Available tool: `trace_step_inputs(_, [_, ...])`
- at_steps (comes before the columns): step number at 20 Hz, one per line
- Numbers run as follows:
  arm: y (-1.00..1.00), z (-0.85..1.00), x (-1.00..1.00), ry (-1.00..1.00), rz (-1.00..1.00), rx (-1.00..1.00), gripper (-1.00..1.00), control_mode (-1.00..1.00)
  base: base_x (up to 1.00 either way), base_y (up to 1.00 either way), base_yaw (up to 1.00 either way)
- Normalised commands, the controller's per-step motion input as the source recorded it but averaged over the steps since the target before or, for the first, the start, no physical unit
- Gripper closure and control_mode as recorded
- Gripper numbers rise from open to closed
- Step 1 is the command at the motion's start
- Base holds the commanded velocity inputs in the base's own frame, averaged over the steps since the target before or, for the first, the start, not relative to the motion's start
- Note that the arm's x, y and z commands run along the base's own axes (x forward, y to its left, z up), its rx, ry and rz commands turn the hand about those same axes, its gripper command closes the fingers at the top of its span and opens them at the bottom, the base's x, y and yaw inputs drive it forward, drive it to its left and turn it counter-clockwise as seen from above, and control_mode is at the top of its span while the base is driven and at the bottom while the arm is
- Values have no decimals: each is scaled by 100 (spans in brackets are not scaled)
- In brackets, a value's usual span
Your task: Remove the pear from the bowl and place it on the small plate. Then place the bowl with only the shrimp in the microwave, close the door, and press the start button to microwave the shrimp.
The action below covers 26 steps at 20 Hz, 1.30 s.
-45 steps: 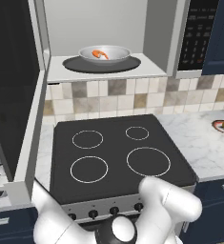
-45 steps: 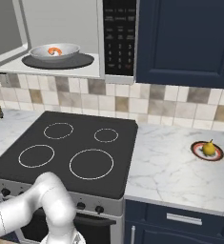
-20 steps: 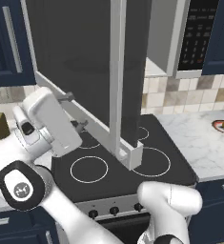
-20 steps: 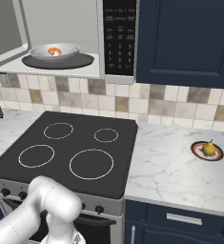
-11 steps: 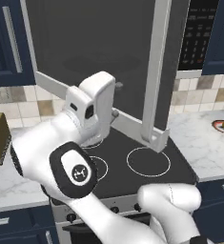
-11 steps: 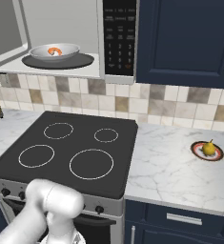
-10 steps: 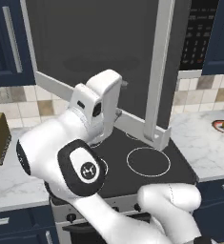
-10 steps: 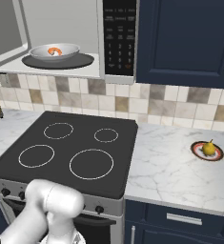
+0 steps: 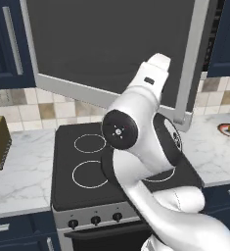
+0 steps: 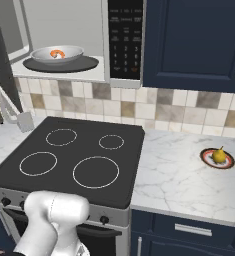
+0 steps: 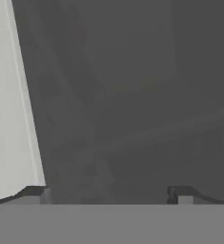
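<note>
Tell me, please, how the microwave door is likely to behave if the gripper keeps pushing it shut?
The door is a wide framed panel, so it probably swings stiffly on its hinge without flexing. Its dark window looks smooth, so the open gripper may slide across it. The bowl sits well inside, so the door likely clears it.

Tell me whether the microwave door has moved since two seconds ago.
Yes. In the left base view the door has swung toward closed, now covering the cavity it earlier left open, above the fixed stove.

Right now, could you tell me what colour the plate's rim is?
Reddish, on the small plate; clearest in the right base view.
</note>
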Motion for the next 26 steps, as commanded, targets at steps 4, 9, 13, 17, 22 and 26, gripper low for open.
trace_step_inputs(4, [-47, 0, 91, 8, 41, 5, -100, -100, 0, 0, 0])
trace_step_inputs(9, [-20, 3, 98, 14, 33, 0, -100, -100, 0, 0, 0])
trace_step_inputs(13, [-4, 2, 99, 14, 26, 0, -100, -100, 0, 0, 0])
trace_step_inputs(17, [0, 22, 78, 14, 20, 0, -100, -100, 0, 0, 0])
trace_step_inputs(22, [0, 45, 58, 13, 14, 0, -100, -100, 0, 0, 0])
trace_step_inputs(26, [-1, 28, 58, 6, 12, -2, -100, -100, 0, 0, 0])
